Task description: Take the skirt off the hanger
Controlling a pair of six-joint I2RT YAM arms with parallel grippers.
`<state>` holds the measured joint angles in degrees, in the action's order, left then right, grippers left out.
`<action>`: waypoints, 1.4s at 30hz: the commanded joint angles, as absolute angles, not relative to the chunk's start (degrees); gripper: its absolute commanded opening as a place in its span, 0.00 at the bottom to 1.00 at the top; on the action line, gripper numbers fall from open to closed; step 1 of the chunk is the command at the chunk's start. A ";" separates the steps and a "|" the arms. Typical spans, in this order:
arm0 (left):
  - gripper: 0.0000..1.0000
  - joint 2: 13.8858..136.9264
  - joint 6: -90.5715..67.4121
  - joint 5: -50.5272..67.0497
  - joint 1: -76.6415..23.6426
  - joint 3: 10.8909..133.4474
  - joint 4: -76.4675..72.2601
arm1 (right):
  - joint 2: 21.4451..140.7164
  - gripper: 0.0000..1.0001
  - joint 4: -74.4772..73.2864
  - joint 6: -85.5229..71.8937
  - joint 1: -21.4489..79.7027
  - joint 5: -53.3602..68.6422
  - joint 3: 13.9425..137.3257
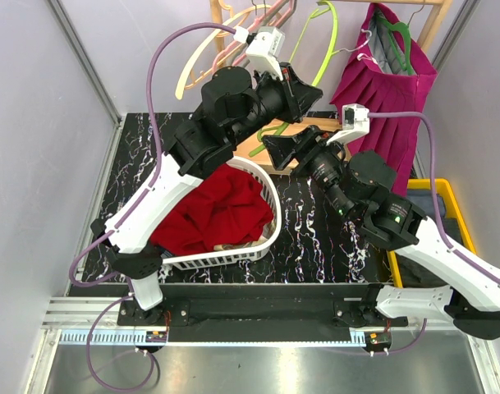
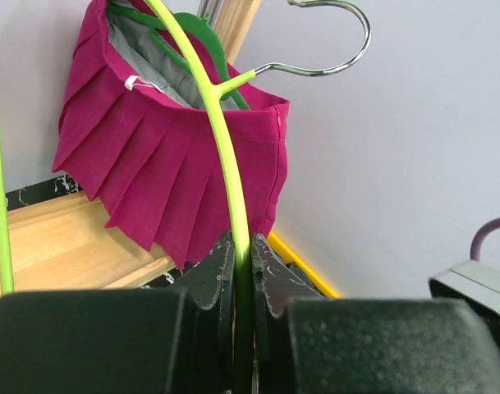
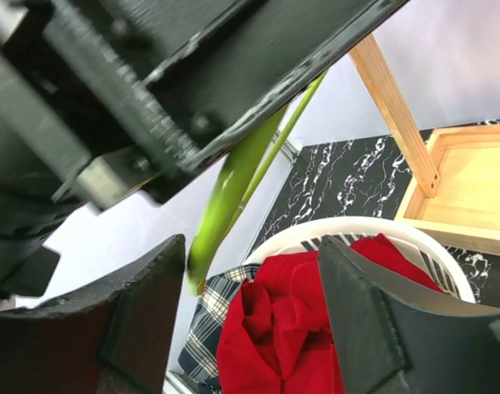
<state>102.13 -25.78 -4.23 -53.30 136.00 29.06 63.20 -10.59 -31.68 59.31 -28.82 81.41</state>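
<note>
Between the jaws of the left gripper [image 2: 243, 248] runs a thin lime-green hanger [image 2: 221, 139], pinched tight on one arm and carrying no garment. Beyond those fingertips, toward the upper left of the left wrist view, hangs the magenta pleated skirt [image 2: 176, 172]. Its waistband is spread along a dark green hanger [image 2: 204, 45] and its pleats fall straight down, so its long axis is vertical.

From above, the left arm reaches up and right across the table, its fingers aimed at the skirt in the upper right of the frame.

The right gripper [image 3: 251, 254] is spread wide and holds nothing. It faces away from the skirt, toward the white basket [image 3: 315, 226] of red cloth [image 3: 291, 320]. The left fingertips look nearer the skirt, but they are occupied, so the free right arm is about to take the lime-green hanger from them.
</note>
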 commanded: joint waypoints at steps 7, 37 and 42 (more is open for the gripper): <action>0.00 101.16 -25.84 -2.63 -54.40 139.39 24.08 | 62.49 0.54 -10.81 -34.10 57.39 -25.75 83.40; 0.00 100.55 -11.69 -17.31 -60.38 136.77 21.88 | 62.31 0.00 -23.98 -33.76 54.76 -28.47 90.86; 0.12 95.89 -8.79 -17.93 -60.03 126.85 21.89 | 64.50 0.00 -32.05 -33.13 54.76 -29.62 97.10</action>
